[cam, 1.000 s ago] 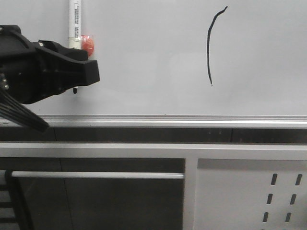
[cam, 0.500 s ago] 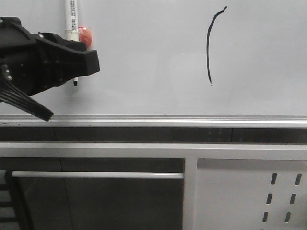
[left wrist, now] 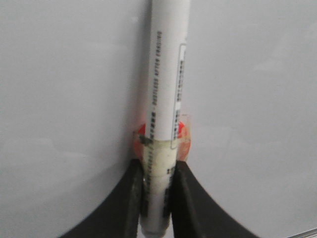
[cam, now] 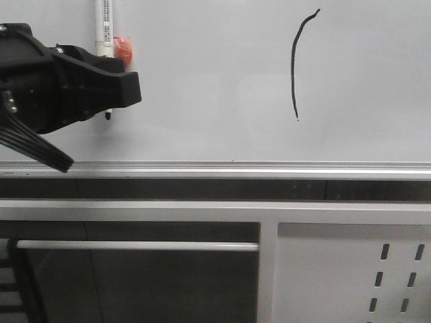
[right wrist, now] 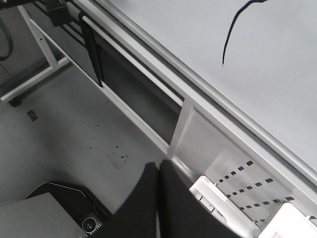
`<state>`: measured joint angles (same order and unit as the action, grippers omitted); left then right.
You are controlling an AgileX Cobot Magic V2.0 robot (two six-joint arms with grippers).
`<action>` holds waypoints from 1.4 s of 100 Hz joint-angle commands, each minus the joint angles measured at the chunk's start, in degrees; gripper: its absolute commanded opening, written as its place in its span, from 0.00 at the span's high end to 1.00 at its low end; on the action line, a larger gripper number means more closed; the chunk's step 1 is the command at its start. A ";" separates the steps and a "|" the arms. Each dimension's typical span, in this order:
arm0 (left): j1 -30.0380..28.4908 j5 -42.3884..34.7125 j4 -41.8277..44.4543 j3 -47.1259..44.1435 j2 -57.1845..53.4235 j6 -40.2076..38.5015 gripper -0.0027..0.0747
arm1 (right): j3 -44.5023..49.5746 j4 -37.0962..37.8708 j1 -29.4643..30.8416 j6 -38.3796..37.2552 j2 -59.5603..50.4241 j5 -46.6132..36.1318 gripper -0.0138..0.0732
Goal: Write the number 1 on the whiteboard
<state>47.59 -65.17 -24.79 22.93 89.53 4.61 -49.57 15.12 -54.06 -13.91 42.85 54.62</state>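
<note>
Movement was small: the left gripper (cam: pixel 108 91), pinching the marker (cam: pixel 104 27), had risen a little and stopped at the whiteboard's (cam: pixel 202 81) left side. The number 1 (cam: pixel 294 67) stood finished, well apart. The right gripper (right wrist: pixel 158 196) was pressed together.

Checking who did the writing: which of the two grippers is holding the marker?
The left gripper: its fingers clamp the white marker against the whiteboard. The right gripper is shut on nothing.

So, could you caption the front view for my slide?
Left gripper holding a marker against the whiteboard, beside the number 1.
</note>
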 commanded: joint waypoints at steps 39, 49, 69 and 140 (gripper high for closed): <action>-0.26 -12.95 1.15 3.48 2.54 -0.27 0.99 | -1.42 0.42 0.37 0.09 -0.01 -3.57 0.92; -0.26 -12.95 1.15 3.47 2.54 -0.27 0.99 | -1.42 0.42 0.37 0.09 -0.01 -3.63 0.92; -0.26 -12.95 1.15 3.47 2.54 -0.27 0.99 | -1.42 0.27 0.37 0.09 -0.01 -3.63 0.92; -0.26 -12.95 1.51 3.47 2.54 -0.27 0.85 | -1.42 -0.48 0.37 0.09 -0.01 -3.63 0.92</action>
<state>47.59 -65.85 -22.81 24.62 93.41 4.61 -49.57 13.75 -54.06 -13.91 42.85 54.41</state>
